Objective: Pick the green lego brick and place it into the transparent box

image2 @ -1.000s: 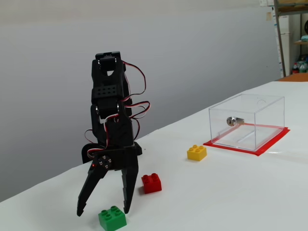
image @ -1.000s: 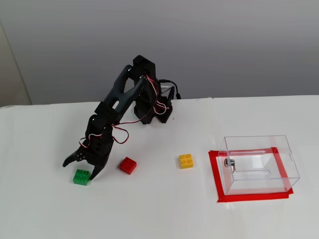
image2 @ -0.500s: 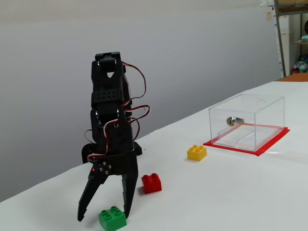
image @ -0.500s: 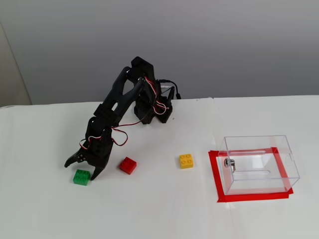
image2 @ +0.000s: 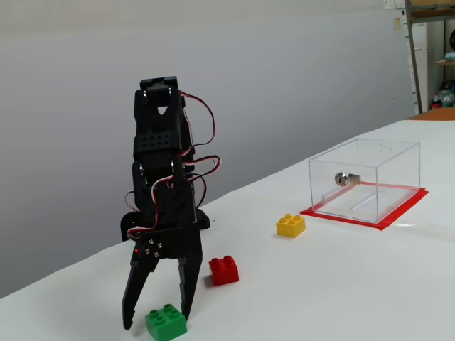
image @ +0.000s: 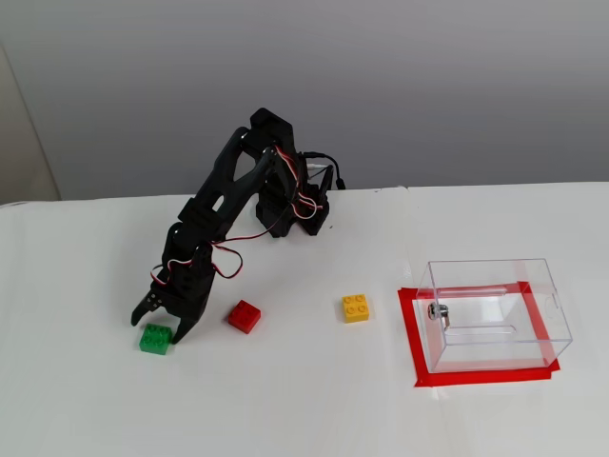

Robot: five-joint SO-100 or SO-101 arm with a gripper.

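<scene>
The green lego brick (image: 155, 339) (image2: 166, 323) lies on the white table at the left in both fixed views. My black gripper (image: 158, 326) (image2: 158, 318) is open and points down over it, with one finger on each side of the brick. I cannot tell whether the fingers touch it. The transparent box (image: 495, 312) (image2: 365, 179) stands far to the right on a red tape rectangle, with a small metal knob (image: 435, 310) on its left wall. The box looks empty.
A red brick (image: 245, 315) (image2: 223, 270) lies just right of the gripper. A yellow brick (image: 356, 307) (image2: 291, 224) lies between it and the box. The arm's base (image: 295, 214) stands at the back of the table.
</scene>
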